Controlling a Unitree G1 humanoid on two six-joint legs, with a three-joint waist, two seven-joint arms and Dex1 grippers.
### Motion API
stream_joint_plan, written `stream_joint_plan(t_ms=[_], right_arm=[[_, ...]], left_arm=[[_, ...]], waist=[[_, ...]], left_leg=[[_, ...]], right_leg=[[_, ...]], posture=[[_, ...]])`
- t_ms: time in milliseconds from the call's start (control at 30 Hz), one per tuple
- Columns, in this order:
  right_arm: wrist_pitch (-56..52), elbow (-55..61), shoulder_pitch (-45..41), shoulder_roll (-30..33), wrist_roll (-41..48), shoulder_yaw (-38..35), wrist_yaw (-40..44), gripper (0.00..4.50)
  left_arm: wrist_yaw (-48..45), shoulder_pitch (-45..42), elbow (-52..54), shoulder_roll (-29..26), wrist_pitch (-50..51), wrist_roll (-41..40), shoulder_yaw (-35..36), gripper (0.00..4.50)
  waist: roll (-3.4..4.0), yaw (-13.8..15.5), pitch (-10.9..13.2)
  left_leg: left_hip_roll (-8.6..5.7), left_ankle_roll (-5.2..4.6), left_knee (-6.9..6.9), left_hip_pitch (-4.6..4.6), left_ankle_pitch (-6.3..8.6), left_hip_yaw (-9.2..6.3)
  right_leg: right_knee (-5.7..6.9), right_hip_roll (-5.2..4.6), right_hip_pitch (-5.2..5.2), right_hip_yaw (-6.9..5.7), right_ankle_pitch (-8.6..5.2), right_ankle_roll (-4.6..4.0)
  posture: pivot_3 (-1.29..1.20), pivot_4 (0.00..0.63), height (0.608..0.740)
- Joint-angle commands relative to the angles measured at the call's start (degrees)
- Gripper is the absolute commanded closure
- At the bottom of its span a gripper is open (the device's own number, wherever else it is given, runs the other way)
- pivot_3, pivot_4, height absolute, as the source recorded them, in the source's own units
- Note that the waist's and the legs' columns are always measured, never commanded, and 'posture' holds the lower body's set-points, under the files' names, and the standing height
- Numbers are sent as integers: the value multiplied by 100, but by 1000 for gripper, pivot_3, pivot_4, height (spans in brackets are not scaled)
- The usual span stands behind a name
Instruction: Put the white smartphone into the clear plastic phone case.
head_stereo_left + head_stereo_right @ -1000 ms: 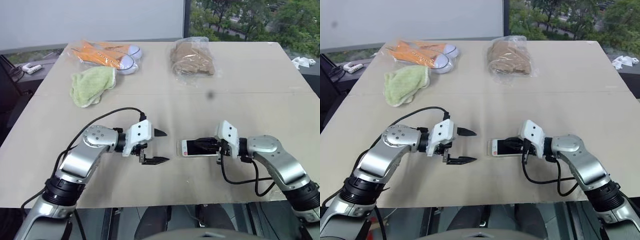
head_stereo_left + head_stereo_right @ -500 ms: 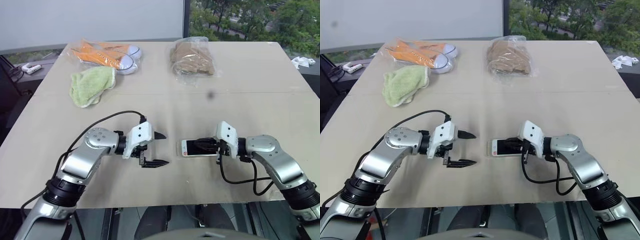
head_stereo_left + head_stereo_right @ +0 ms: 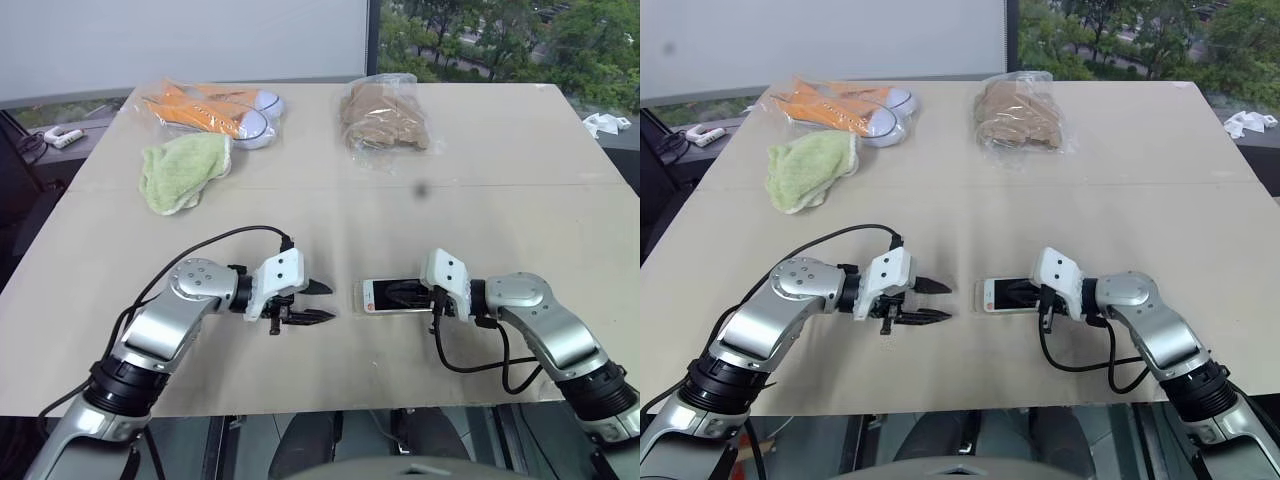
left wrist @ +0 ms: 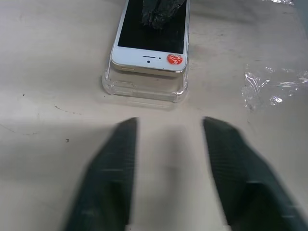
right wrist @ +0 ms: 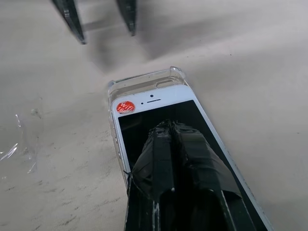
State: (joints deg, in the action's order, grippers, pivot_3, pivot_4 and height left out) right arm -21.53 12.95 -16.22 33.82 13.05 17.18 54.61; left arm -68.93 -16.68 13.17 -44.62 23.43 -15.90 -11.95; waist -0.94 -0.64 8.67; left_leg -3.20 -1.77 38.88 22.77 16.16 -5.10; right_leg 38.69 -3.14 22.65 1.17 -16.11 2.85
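White smartphone (image 4: 151,36) in clear case (image 4: 144,87) (R fingers (image 5: 175,154) pressing screen).

This looks like an office or a test room in a building, not a home. A large plain beige table (image 3: 520,150) takes most of the frame. At the upper left stands a white blind or board (image 3: 180,40). At the upper right a window (image 3: 500,40) shows green trees outside. On the far side of the table lie bagged orange shoes (image 3: 215,108), a green cloth (image 3: 182,170) and a bagged brown item (image 3: 385,118), like test samples.
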Motion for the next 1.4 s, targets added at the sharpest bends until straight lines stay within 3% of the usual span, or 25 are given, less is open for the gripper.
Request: stream_joint_plan(t_ms=[33,67,500,867,1067,1200,1333,1400], right_arm=[[40,138,-55,-6,-24,-36,22,4500],[39,127,-57,-5,-59,-14,10,4500],[-170,-28,-142,-2,-577,386,-14,4500],[-281,180,-127,23,-496,178,-42,4500],[-366,299,-79,14,-482,140,-81,4500],[-462,569,-92,68,-420,44,-106,4500],[-1524,1700,-362,-102,727,-830,-316,4500],[-2035,2085,-366,132,1215,-1342,-302,4500]], left_arm=[[-38,-31,180,-5,-46,-54,-4,4149],[-41,-38,161,4,-61,-43,-15,4433],[117,-186,14,88,-56,287,-257,4433],[401,-328,-182,258,464,623,-569,4433],[757,-657,-976,1018,453,668,-689,4433],[755,-682,-1251,1100,223,914,-854,4433],[750,-627,-1246,1086,195,939,-853,4433],[737,-601,-1202,1065,205,932,-843,4433]], waist=[[0,0,0],[0,0,0],[1,-8,-3],[0,-3,-5],[4,61,-18],[10,122,-22],[13,156,-20],[14,158,-22]], left_leg=[[0,0,0,0,0,0],[0,0,0,0,0,0],[0,0,0,-5,0,0],[0,0,0,-9,0,0],[-6,0,6,-12,0,-2],[-6,0,9,-15,0,-3],[-7,0,12,-15,0,-5],[-6,0,12,-13,0,-8]], right_leg=[[0,0,0,0,0,0],[0,0,0,0,0,0],[2,1,1,0,0,0],[6,2,0,1,0,0],[7,-1,-8,-4,0,1],[11,-2,-11,-5,0,0],[10,-5,-15,-7,0,0],[9,-7,-15,-6,0,0]], posture=[[0,150,740],[0,150,740],[0,150,740],[0,150,740],[0,150,740],[0,150,740],[0,150,740],[0,150,740]])
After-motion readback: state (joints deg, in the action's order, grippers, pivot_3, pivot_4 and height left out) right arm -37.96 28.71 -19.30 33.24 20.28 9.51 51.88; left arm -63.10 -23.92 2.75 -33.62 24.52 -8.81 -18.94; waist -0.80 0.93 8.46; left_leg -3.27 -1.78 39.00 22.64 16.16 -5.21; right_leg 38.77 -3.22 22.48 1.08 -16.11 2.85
